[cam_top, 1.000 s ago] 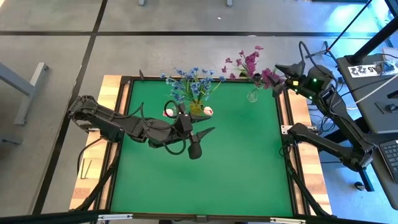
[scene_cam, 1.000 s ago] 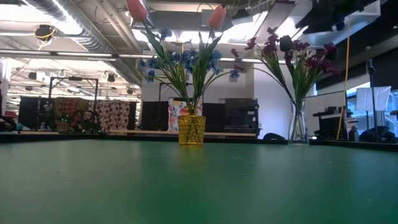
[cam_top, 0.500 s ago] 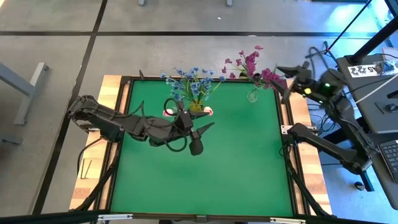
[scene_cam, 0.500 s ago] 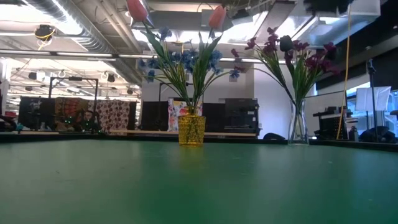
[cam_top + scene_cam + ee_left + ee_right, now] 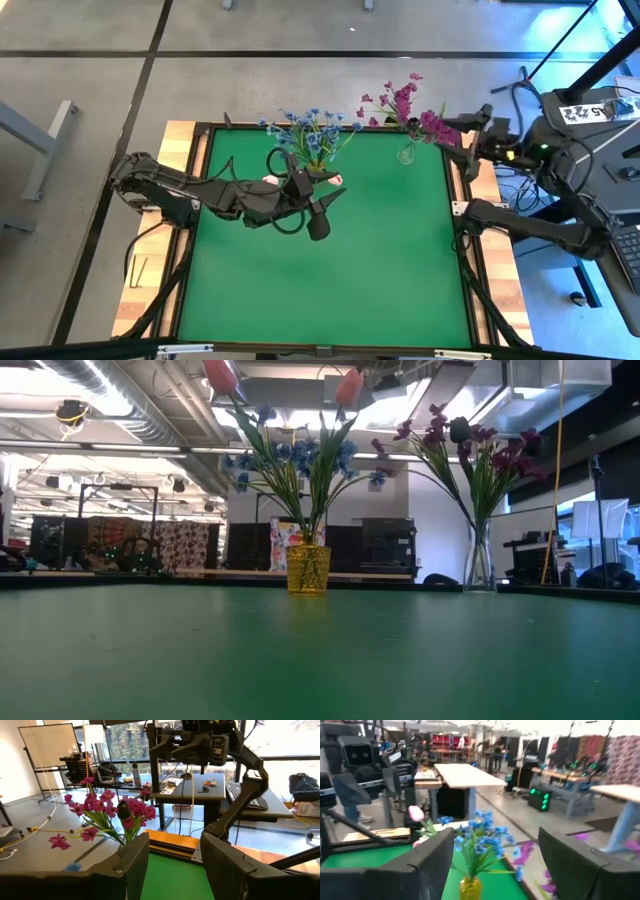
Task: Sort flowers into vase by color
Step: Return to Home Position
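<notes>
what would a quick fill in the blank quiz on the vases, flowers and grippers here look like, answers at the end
1. The vase holding the blue flowers is ___ in colour.
2. In the low view, the clear vase stands to the ___ of it.
3. The tulip buds share a vase with the ___ flowers.
4. The left gripper, above the green table, and the right gripper, at the table's right edge, both have fingers ___.

Missing words: yellow; right; blue; open.

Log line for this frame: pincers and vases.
left pincer open, empty, above mat | right pincer open, empty, at mat's right edge | yellow vase: blue blossoms, pink tulips | clear vase: magenta flowers
</notes>
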### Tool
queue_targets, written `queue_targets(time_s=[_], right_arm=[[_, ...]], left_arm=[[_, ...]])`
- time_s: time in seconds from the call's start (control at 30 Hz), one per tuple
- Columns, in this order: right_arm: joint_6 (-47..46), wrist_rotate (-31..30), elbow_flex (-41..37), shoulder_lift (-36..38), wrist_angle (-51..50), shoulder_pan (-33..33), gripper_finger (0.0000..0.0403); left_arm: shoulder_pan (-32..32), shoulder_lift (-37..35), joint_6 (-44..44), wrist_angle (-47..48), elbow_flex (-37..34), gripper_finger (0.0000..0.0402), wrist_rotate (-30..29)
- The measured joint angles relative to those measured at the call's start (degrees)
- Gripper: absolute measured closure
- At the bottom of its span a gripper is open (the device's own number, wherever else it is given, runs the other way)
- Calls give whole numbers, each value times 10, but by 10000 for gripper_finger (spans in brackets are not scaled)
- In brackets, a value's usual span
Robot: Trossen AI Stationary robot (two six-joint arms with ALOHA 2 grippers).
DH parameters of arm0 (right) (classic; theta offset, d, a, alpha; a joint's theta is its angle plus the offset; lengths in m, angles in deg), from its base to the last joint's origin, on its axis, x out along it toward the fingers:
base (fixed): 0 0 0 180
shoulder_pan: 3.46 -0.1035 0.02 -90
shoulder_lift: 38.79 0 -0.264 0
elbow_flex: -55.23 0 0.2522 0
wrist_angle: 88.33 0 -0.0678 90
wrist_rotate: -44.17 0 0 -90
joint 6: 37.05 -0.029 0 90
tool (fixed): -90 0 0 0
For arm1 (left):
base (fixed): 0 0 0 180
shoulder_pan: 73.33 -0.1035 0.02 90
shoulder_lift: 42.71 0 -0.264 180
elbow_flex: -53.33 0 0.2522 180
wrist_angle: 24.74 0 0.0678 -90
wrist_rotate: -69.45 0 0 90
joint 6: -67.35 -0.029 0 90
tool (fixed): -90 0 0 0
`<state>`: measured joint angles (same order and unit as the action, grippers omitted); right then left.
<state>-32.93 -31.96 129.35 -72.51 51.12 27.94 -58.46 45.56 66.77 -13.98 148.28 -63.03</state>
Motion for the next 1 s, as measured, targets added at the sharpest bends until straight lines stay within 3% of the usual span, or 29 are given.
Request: queue_targets(time_s=[0.1, 0.47, 0.73, 1.0], right_arm=[[-7, -56, 0, -26, -7, -49, 114], [9, -374, -1, -147, -27, -261, 114], [-91, -619, -10, -199, -92, -411, 114], [-166, -736, -140, -195, -29, -453, 114]], left_arm=[[0, 0, 0, 0, 0, 227, 0], [0, 0, 4, 15, 0, 227, 0], [2, 0, 16, 46, 0, 227, 0], [2, 0, 16, 48, 0, 227, 0]])
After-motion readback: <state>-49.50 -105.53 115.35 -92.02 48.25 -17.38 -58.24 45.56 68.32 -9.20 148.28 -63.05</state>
